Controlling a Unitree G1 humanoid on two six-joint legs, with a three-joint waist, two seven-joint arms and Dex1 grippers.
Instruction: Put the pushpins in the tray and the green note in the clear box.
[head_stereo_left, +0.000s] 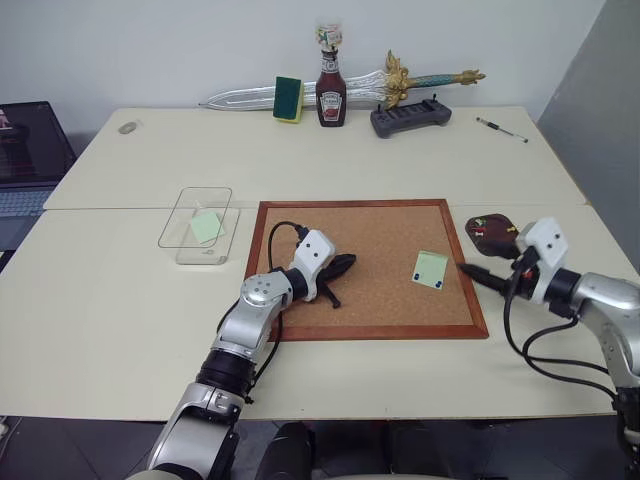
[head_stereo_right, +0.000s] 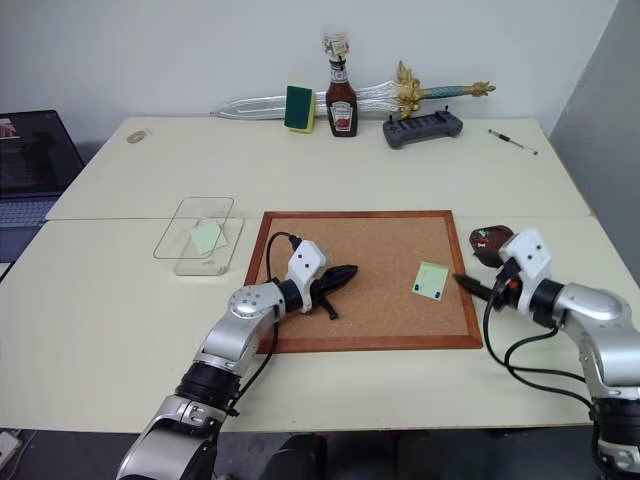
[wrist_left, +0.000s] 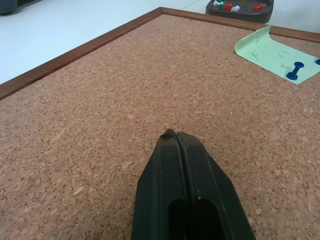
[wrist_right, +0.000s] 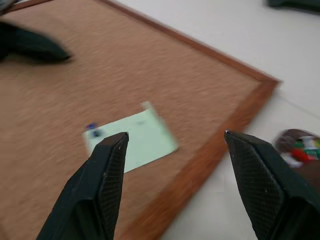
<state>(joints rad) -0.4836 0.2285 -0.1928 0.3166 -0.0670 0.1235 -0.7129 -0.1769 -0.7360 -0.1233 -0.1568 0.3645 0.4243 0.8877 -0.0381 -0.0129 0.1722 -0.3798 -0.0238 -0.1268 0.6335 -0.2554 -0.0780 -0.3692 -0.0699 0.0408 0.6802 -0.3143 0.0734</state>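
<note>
The pinned green note (head_stereo_left: 430, 268) looks thin and floppy, best pinched at its free edge by the right gripper (wrist_right: 175, 137), fingers wide and empty; left gripper (wrist_left: 176, 136) fingers closed, empty.

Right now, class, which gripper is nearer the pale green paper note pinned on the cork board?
Right. The right gripper, open, sits just beside the green note, while the shut left gripper rests farther off mid-board.
</note>
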